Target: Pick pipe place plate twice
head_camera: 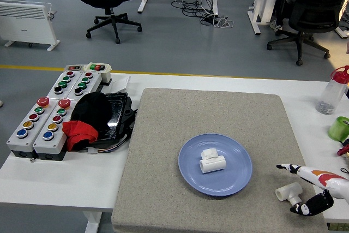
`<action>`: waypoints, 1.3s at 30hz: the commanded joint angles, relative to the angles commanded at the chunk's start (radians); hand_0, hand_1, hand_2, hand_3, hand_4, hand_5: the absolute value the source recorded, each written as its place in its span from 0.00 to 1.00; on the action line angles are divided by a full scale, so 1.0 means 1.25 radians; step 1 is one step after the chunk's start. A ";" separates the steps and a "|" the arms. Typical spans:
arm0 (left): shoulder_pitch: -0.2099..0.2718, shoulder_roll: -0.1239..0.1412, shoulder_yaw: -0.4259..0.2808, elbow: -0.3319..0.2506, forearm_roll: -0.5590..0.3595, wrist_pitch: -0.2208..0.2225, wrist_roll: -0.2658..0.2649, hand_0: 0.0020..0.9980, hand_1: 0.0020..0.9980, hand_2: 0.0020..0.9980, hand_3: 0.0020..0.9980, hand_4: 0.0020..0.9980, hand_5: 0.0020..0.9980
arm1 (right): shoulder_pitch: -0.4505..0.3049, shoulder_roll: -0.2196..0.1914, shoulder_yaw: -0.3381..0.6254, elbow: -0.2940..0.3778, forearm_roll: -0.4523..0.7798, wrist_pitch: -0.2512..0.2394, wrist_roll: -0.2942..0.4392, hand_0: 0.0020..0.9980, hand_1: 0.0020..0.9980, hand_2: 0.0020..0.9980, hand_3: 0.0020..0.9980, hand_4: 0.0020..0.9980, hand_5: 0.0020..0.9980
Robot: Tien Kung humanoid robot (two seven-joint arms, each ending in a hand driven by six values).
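Note:
A white pipe fitting (pixel 211 162) lies on the blue plate (pixel 234 181) in the middle of the grey mat. A second white pipe fitting (pixel 289 192) with a metal end lies on the mat near its lower right corner, right of the plate. My right hand (pixel 304 189) reaches in from the right edge, fingers spread around that fitting: one white finger above it, the dark thumb below and right of it. The fingers are apart from the pipe and hold nothing. My left arm does not show.
Grey button boxes (pixel 41 121) and a black tray with a black and red cloth (pixel 90 118) sit at the left. A clear bottle with red cap (pixel 333 90) and a green cup (pixel 339 128) stand at the right edge. Office chairs stand beyond the table.

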 joint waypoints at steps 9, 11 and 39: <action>-0.001 0.000 0.000 0.000 0.001 0.000 0.000 0.72 0.76 0.73 0.68 0.41 1.00 | 0.003 0.005 -0.014 -0.014 -0.029 0.000 -0.014 0.88 0.89 0.98 0.98 0.85 0.35; -0.002 0.000 0.000 0.000 0.001 0.000 0.000 0.72 0.76 0.73 0.68 0.42 1.00 | 0.003 0.005 -0.014 -0.014 -0.034 0.002 -0.016 0.80 0.83 0.93 0.95 0.83 0.32; -0.002 -0.002 0.001 0.000 0.000 -0.001 0.001 0.72 0.76 0.73 0.68 0.41 1.00 | 0.002 0.000 -0.034 -0.026 -0.119 -0.012 0.036 0.75 0.77 0.86 0.91 0.80 0.26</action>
